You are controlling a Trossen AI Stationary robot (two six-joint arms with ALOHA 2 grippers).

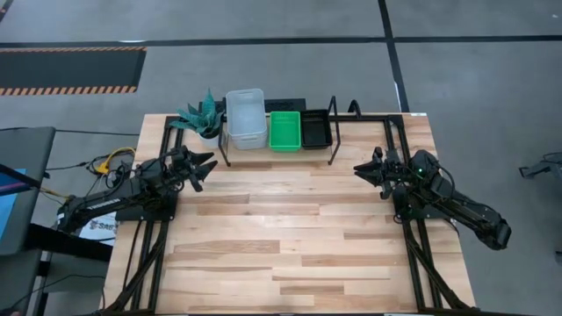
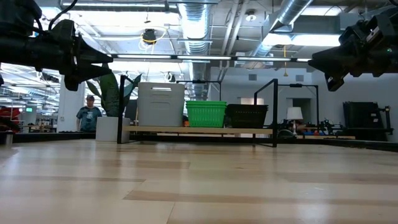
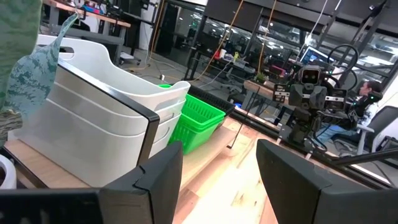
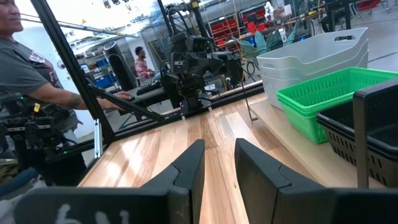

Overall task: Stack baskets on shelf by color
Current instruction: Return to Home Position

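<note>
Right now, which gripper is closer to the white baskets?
Left. The left gripper hangs in front of the shelf's left end, near the white baskets. The right gripper hangs off the shelf's other end, on the black baskets' side.

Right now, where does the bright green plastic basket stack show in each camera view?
High view: bright green plastic basket stack, middle of the three stacks.
Low view: green stack, picture centre.
Left wrist view: green stack, just beyond the translucent grey-white plastic basket stack.
Right wrist view: green stack, between black mesh baskets and grey-white stack.
Shared landmark: the taller grey-white stack, beside it in every view.
</note>
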